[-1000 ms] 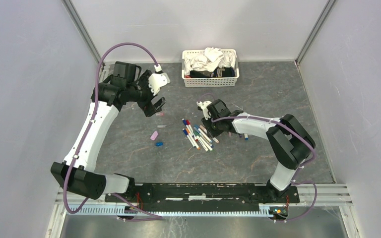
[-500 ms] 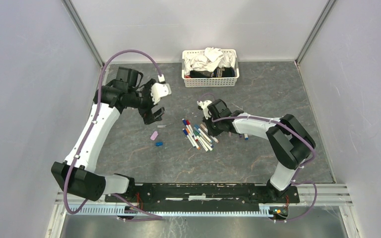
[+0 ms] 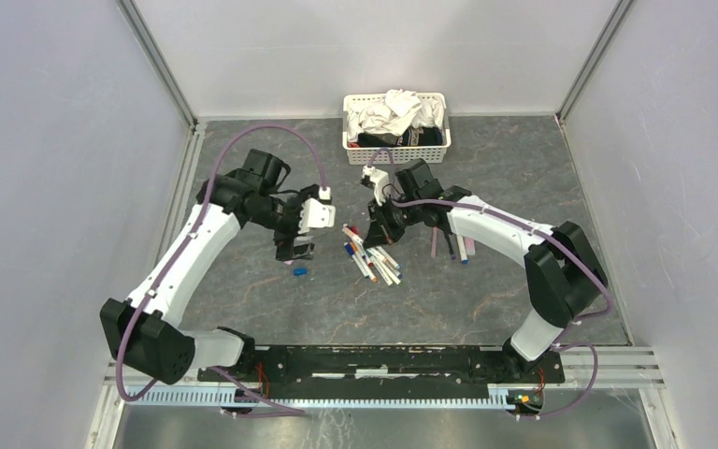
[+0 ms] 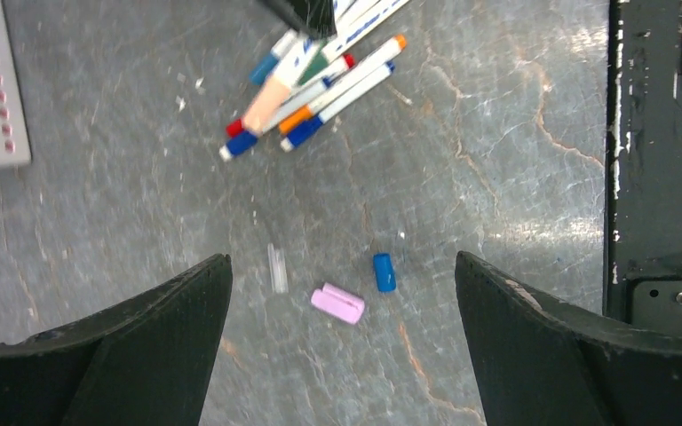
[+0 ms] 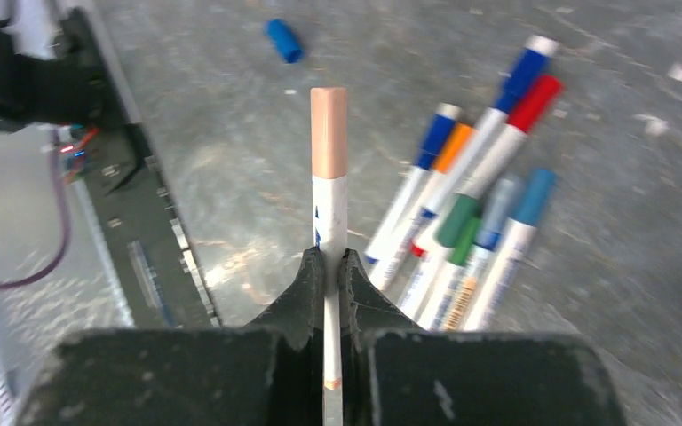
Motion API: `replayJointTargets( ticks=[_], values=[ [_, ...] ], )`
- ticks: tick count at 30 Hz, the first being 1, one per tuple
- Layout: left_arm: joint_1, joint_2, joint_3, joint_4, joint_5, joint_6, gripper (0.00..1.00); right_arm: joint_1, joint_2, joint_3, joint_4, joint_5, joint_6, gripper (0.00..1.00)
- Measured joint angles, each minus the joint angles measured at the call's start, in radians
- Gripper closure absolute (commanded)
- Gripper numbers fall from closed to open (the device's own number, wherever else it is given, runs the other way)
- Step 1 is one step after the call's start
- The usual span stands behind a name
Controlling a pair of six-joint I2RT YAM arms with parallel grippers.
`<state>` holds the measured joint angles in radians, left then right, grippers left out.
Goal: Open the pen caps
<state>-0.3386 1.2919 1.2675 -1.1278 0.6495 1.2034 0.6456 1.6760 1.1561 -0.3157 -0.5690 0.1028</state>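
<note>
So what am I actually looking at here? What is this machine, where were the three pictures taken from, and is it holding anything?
You are looking at two robot arms bolted side by side at the near edge of a grey table. The wide picture looks down from above and behind them. The other two pictures come from a small camera on each wrist, so each shows that arm's own black fingers.

On the table lie a heap of marker pens, a loose blue cap and a pink cap. At the back stands a white basket of cloths.

The right pincer is shut on one white pen with its peach cap on. The left pincer is wide open and empty, above the two loose caps.
</note>
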Motion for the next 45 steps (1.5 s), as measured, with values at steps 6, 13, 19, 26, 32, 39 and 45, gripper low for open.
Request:
replayJointTargets(
  ticks=[6, 13, 19, 26, 32, 39, 45],
  values=[
    [-0.136, 0.018, -0.023, 0.006, -0.032, 0.063, 0.14, 0.011, -0.002, 0.008, -0.011, -0.219, 0.018, 1.0],
    [-0.259, 0.031, -0.07, 0.043, -0.13, 0.084, 0.26, 0.03, 0.008, 0.008, 0.002, -0.364, 0.058, 1.0],
    [-0.3, 0.036, -0.085, 0.096, -0.189, 0.09, 0.49, 0.047, 0.022, 0.008, 0.03, -0.431, 0.084, 1.0],
    [-0.327, 0.039, -0.103, 0.1, -0.244, 0.125, 0.98, 0.05, 0.039, 0.008, 0.063, -0.452, 0.109, 0.81],
    [-0.332, 0.047, -0.106, 0.107, -0.278, 0.137, 0.98, 0.055, 0.069, -0.008, 0.151, -0.457, 0.185, 0.63],
    [-0.333, 0.073, -0.09, 0.082, -0.29, 0.138, 0.98, 0.073, 0.114, -0.008, 0.204, -0.463, 0.218, 1.0],
    [-0.276, 0.108, -0.068, 0.069, -0.271, 0.166, 0.98, 0.072, 0.089, -0.033, 0.221, -0.399, 0.156, 1.0]
  ],
)
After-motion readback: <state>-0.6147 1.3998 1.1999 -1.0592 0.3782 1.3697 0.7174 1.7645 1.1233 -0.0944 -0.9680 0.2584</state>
